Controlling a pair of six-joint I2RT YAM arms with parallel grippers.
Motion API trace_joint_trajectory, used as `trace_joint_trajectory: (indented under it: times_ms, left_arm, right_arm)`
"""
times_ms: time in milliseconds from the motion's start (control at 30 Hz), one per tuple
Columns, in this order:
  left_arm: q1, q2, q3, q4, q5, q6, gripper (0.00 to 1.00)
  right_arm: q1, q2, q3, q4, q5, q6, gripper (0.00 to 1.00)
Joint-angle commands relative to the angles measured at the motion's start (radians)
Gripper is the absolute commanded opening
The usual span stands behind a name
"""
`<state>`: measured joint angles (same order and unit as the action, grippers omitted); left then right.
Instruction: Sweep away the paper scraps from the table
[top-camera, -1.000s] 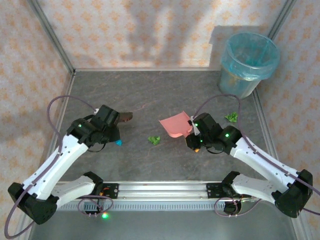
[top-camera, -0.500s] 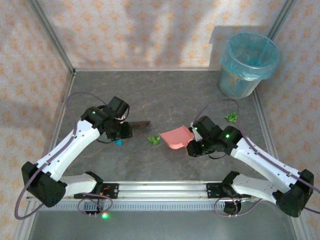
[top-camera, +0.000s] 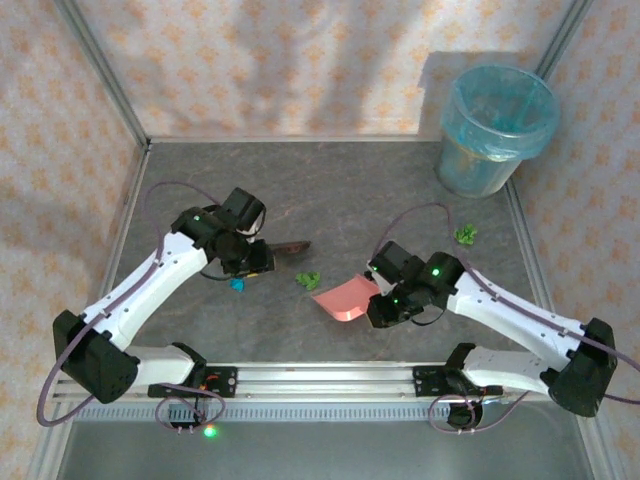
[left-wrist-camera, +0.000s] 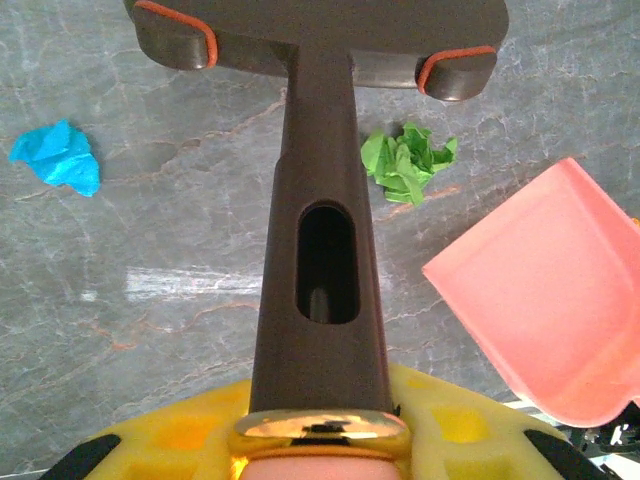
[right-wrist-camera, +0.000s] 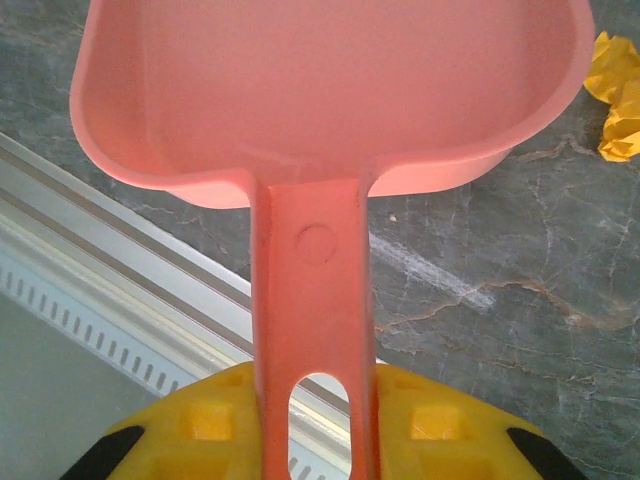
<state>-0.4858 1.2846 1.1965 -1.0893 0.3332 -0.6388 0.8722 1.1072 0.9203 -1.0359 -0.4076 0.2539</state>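
At the left of the flat, mottled dark grey table (top-camera: 330, 190), the left gripper (top-camera: 252, 258) is clamped narrowly on the handle of the dark brown plastic hand brush (left-wrist-camera: 318, 250). Over the last second the brush has been swung rightward, so its head now lies just on the far side of the crumpled green paper scrap (top-camera: 308, 280). A bright blue paper scrap (top-camera: 237, 285) lies unswept just beside that wrist. The left arm is bent at the elbow with the wrist turned down.

Further right, the pink plastic dustpan (top-camera: 343, 298) has been drawn nearer and set beside the green scrap, so a sweep into it is judged imminent. Its handle is gripped tightly by the right gripper (top-camera: 388, 300), with the forearm stretched leftward. An orange-yellow scrap (right-wrist-camera: 618, 95) lies beside the pan, and a second green scrap (top-camera: 464, 235) lies further right.
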Motion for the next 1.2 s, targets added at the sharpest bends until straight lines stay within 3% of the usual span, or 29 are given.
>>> trace_joint_trajectory:
  times_ms: [0,267,1167]
  left_arm:
    - [-0.01,-0.004,0.02,0.017,0.021,-0.009,0.0]
    - [-0.012,-0.016,-0.01,0.024,0.043,-0.002,0.0]
    - [-0.022,-0.065,-0.094,0.051,0.126,-0.011,0.0]
  right_arm:
    - [0.007,-0.001,0.018,-0.024,0.031,-0.007,0.0]
    - [0.105,0.066,0.02,0.01,0.082,-0.031,0.0]
    - [0.12,0.303,-0.041,0.335,0.2,-0.067,0.0]
